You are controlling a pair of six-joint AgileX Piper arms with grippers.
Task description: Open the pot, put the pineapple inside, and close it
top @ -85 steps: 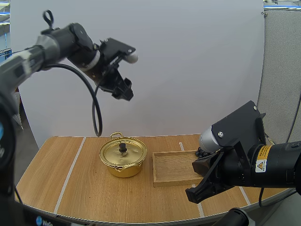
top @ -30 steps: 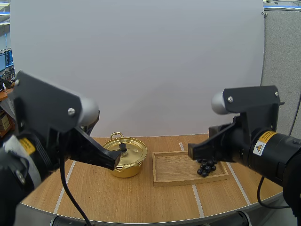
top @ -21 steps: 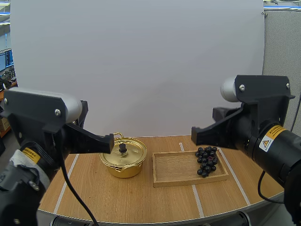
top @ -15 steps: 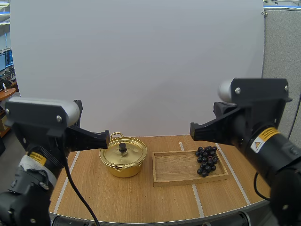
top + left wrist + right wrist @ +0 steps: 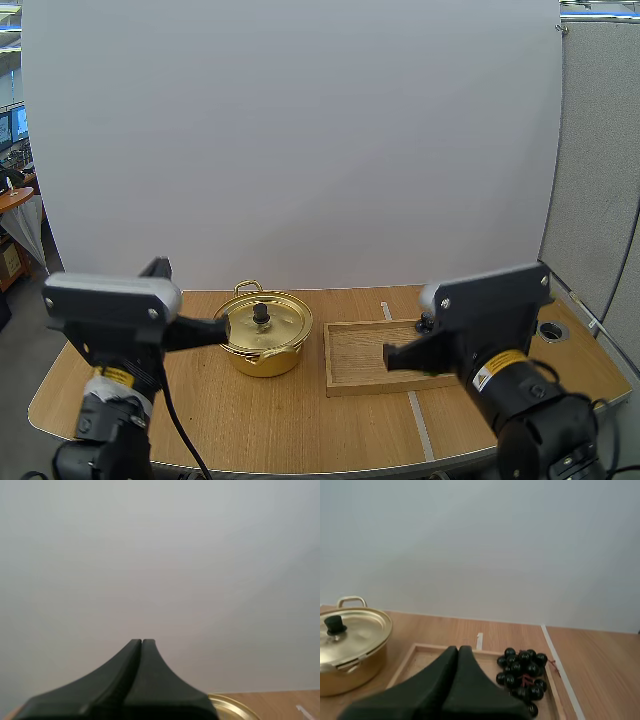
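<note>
The wooden table bears a lidded gold metal pot; left gripper and right gripper are both shut, so they would likely bump its knob unless opened first.

The gold pot stands upright on the bench. Its lid is on, with a black knob on top. Dark grapes lie in the far end of the tray beside the pot.

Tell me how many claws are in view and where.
2. The left claw is shut beside the pot; the right claw is shut near the wooden tray holding grapes. None seems hidden.
</note>
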